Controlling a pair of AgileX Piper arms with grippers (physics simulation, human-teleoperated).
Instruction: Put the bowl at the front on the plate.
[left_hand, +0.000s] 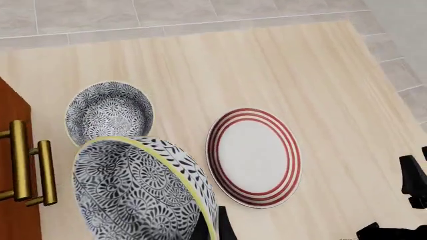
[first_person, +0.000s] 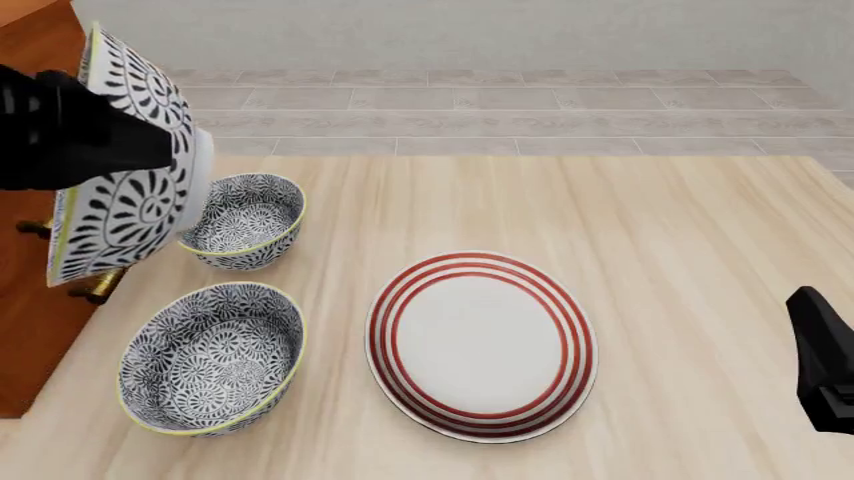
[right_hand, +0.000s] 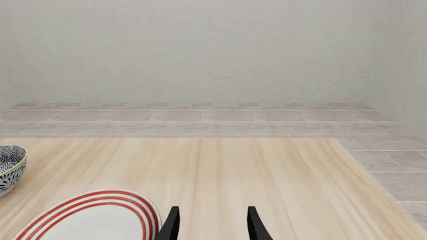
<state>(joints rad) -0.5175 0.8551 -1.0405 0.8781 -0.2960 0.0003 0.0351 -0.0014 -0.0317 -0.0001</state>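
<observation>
The left arm has a bowl (first_person: 127, 160) lifted high over the counter's (first_person: 667, 220) left edge, tipped nearly on its side so the patterned outer wall faces the room and the yellow-green rim (left_hand: 175, 175) runs at a slant. In the left wrist view its fingers (left_hand: 215, 227) show as a dark sliver at that rim, pinching the bowl's wall; the left gripper (left_hand: 213, 230) itself is mostly hidden behind the bowl.

Two more bowls sit on the counter along the left side: one at the near edge (first_person: 211, 358), upright, just left of the plate, and another farther back (first_person: 244, 220), also upright, partly under the lifted one in the front view. The plate (first_person: 482, 345) lies flat near the middle of the counter, bare, with a narrow gap between its rim and the near bowl.

To the right of the plate the wood is open all the way to the right edge, and open behind it to the back edge. A brown cabinet (first_person: 34, 290) with brass handles (left_hand: 30, 165) stands hard against the left edge, close to the bowls.

The right gripper (right_hand: 212, 225) hangs low by the right side, well away from the plate, its fingers (right_hand: 170, 226) spread with nothing between them.
</observation>
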